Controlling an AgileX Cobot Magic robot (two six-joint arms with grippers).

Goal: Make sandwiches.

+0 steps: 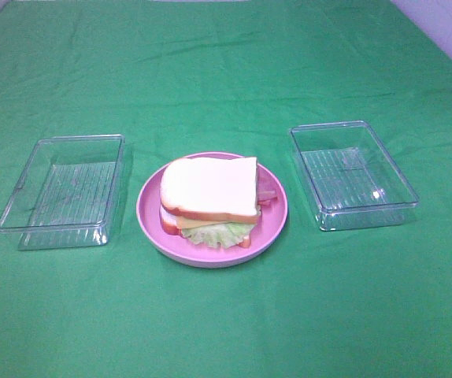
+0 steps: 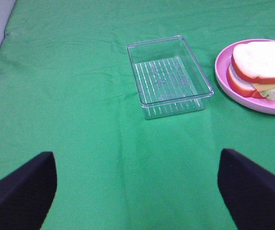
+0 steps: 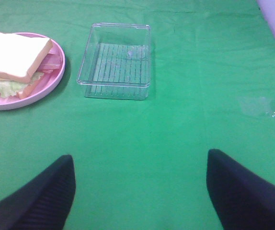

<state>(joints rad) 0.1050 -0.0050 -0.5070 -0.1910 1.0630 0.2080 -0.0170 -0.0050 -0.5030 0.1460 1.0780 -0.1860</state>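
A sandwich (image 1: pixel 210 201) sits on a round pink plate (image 1: pixel 277 216) in the middle of the worktop (image 1: pixel 226 71), which is covered with a green cloth. The top slice of bread (image 1: pixel 210 186) is white with an orange-brown crust. Under it a thin yellow piece of cheese (image 1: pixel 190 223) peeks out. Below that is a curly, pale green lettuce leaf (image 1: pixel 218 234). Pink-red bacon (image 1: pixel 266 195) sticks out at the side nearest the right tray. Another slice of bread (image 2: pixel 238 84) lies at the bottom.

A clear plastic tray (image 1: pixel 64 191) lies on the left of the plate, and another clear tray (image 1: pixel 352 173) lies on the right. Both are close to the plate but not touching it.

The left gripper (image 2: pixel 137 189) is wide open and holds nothing. It hangs over bare green cloth, with the left tray between it and the sandwich. The right gripper (image 3: pixel 140 191) is wide open too, and holds nothing. It is also over bare cloth, well away from the sandwich, and the right tray lies in front of it, just beside the plate.
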